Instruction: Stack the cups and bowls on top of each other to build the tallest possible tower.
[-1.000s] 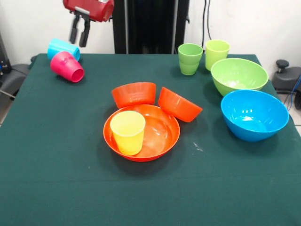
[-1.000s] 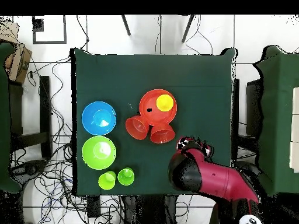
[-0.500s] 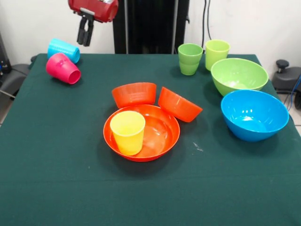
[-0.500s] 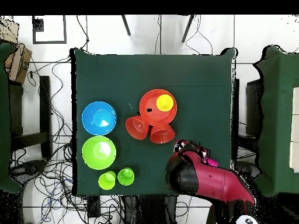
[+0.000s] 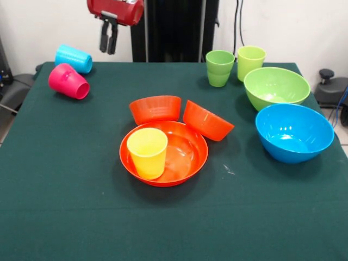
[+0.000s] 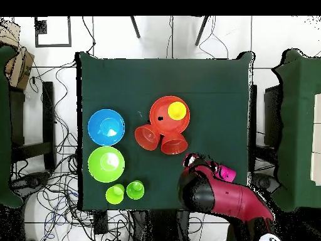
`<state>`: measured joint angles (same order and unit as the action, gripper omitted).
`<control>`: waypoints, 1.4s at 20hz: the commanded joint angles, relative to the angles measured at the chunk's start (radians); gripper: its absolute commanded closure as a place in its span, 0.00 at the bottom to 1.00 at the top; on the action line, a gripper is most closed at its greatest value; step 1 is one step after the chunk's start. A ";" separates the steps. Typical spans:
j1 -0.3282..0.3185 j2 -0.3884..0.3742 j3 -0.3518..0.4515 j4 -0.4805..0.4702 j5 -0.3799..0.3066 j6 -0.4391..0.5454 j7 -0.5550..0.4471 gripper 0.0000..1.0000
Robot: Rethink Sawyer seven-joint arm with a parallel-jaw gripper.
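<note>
A yellow cup point(image 5: 147, 152) stands upright inside the wide orange bowl point(image 5: 190, 157) at mid-table. Two small orange bowls point(image 5: 155, 109) point(image 5: 207, 120) lean tilted against its far rim. A pink cup point(image 5: 68, 81) and a sky blue cup point(image 5: 73, 58) lie on their sides at the far left. My gripper point(image 5: 109, 50) hangs in the air to the right of and above them, touching nothing, its fingers slightly apart and empty. In the overhead view the arm point(image 6: 213, 194) covers the gripper, and the pink cup point(image 6: 226, 171) peeks out beside it.
Two light green cups point(image 5: 219, 68) point(image 5: 250, 61) stand upright at the far right. In front of them sit a large lime green bowl point(image 5: 276, 87) and a large blue bowl point(image 5: 293, 132). The green table point(image 5: 81, 206) has bare cloth at the front.
My gripper has sunk a little and moved right, away from the pink cup. The pink cup has rolled a little to the left, away from the sky blue one.
</note>
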<state>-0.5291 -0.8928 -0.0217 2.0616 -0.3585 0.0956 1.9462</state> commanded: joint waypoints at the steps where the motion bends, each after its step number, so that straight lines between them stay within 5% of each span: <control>1: -0.035 0.005 0.220 0.051 0.009 0.058 0.042 0.00; 4: -0.067 0.032 0.254 0.061 0.005 0.017 0.057 0.00; 5: -0.045 0.033 0.230 0.045 -0.001 0.018 0.063 1.00; 9: -0.044 0.024 0.240 0.030 0.020 0.042 0.068 1.00; 10: -0.019 0.023 0.211 0.012 0.014 0.065 0.062 0.00; 15: -0.010 0.016 0.202 0.008 0.016 0.071 0.067 0.00; 16: -0.002 0.016 0.193 0.004 0.016 0.077 0.068 1.00; 17: -0.014 0.014 0.209 0.016 0.023 0.064 0.076 1.00; 18: 0.023 0.012 0.168 -0.001 0.017 0.079 0.078 0.00; 28: 0.071 -0.023 0.116 0.002 0.037 0.103 0.095 0.00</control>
<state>-0.4808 -0.9148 0.0708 2.0819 -0.3558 0.0970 1.9462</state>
